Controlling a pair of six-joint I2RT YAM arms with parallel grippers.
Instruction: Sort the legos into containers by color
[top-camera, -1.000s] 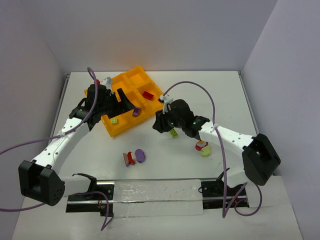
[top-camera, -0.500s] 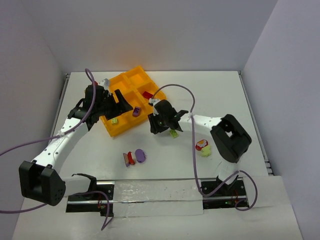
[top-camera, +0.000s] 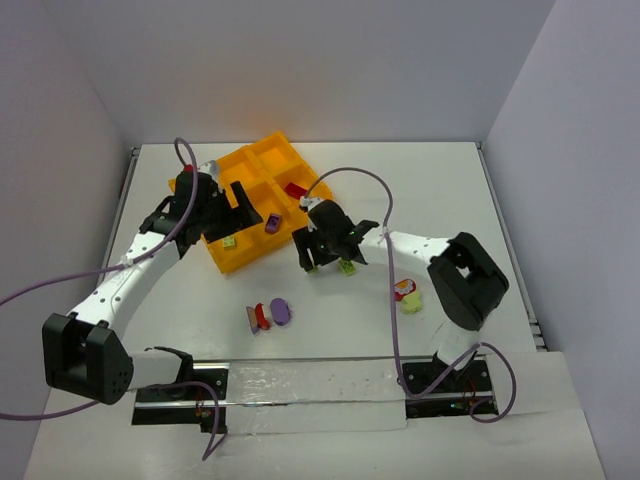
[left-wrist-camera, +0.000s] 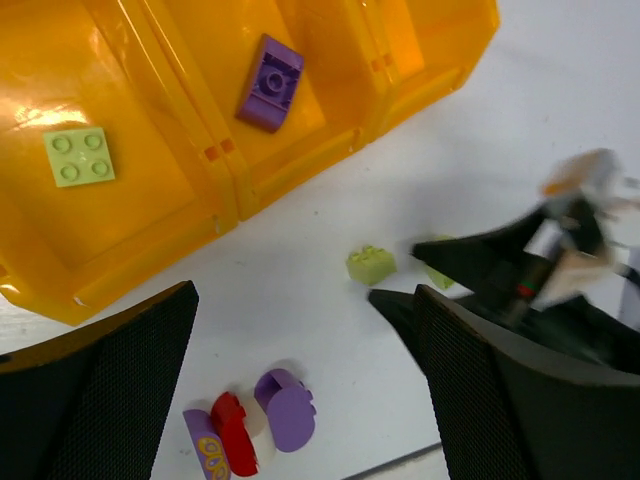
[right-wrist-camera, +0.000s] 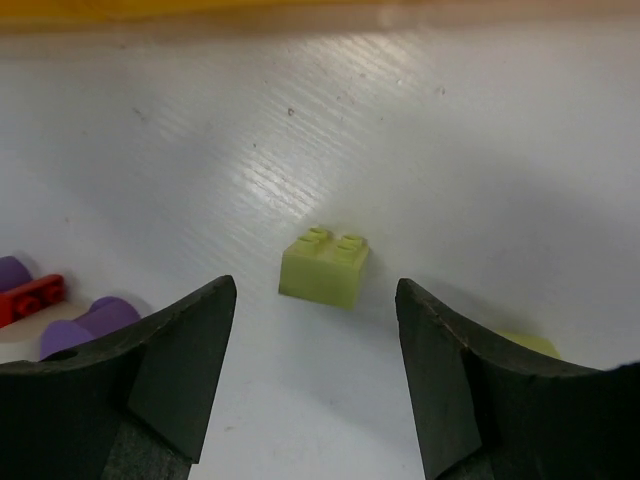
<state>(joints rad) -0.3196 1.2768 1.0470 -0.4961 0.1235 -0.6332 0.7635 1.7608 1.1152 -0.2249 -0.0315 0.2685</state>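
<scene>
The yellow-green brick (right-wrist-camera: 323, 265) is loose on the worktop, sitting square between the fingers of my right claw (right-wrist-camera: 316, 330) and touching neither. A second ago that claw was clamped on it; now the jaws stand parted and hold nothing. It's been let go short of the tray (left-wrist-camera: 420, 40), which lies just ahead of the claw, so I'd say this one isn't sorted and wants another pick.

My left claw (left-wrist-camera: 295, 310) has spread wider too, empty, hovering near the tray's near edge. Its camera gives what the right one can't: a green plate (left-wrist-camera: 79, 157) and a purple piece (left-wrist-camera: 271, 82) already in separate cells. Only the overhead shows the red brick (top-camera: 296, 190) in a farther cell and the mixed cluster (top-camera: 406, 296) behind the right claw.
</scene>
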